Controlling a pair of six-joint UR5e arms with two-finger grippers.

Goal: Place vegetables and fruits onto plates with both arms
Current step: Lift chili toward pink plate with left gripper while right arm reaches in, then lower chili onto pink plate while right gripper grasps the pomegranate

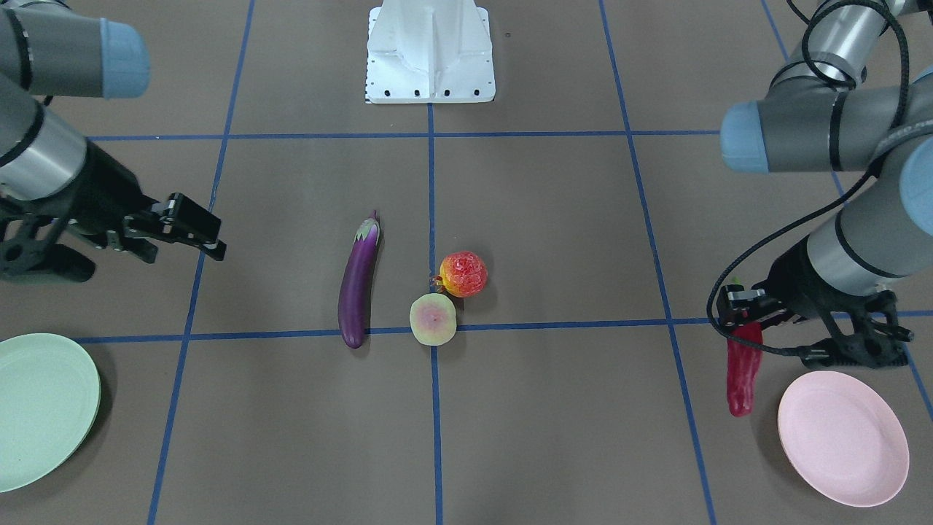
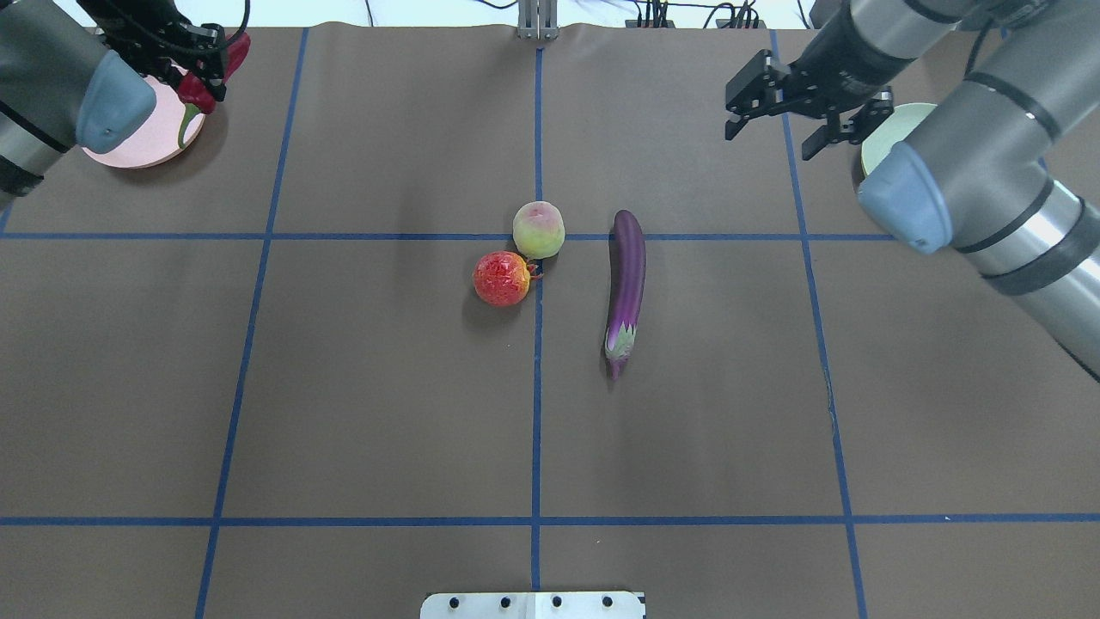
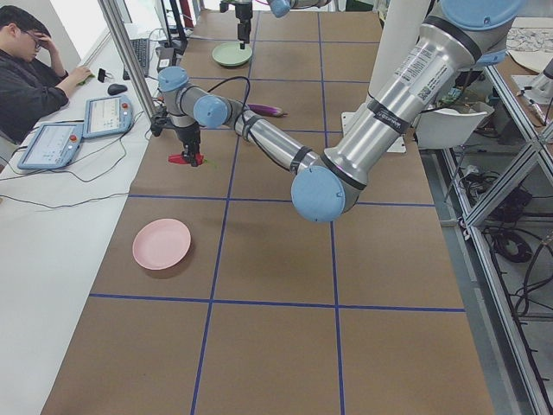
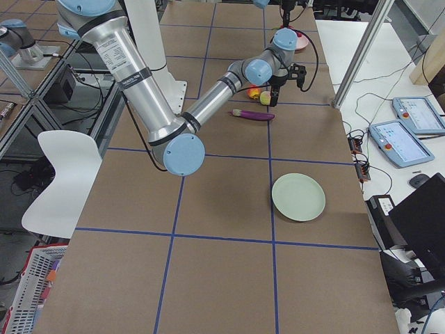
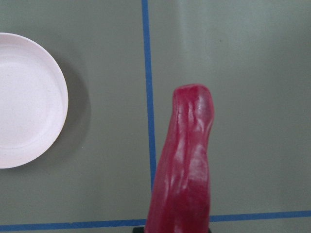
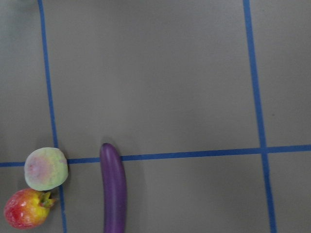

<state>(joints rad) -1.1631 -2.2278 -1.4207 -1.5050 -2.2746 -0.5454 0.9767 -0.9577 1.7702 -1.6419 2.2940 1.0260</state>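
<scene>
My left gripper (image 1: 738, 306) is shut on the stem end of the dark red chili pepper (image 1: 743, 368) and holds it above the table, beside the pink plate (image 1: 842, 437). The left wrist view shows the chili (image 5: 187, 165) hanging right of the plate (image 5: 24, 126). My right gripper (image 1: 188, 251) is open and empty, above the table between the mint green plate (image 1: 40, 408) and the purple eggplant (image 1: 357, 288). The red fruit (image 1: 463, 273) and the yellow-green fruit (image 1: 433, 319) touch each other mid-table, next to the eggplant.
The white robot base (image 1: 430, 51) stands at the table's robot side. Blue tape lines (image 1: 431, 182) grid the brown table. A seated operator (image 3: 34, 78) and tablets (image 3: 108, 115) are beside the table's far long edge.
</scene>
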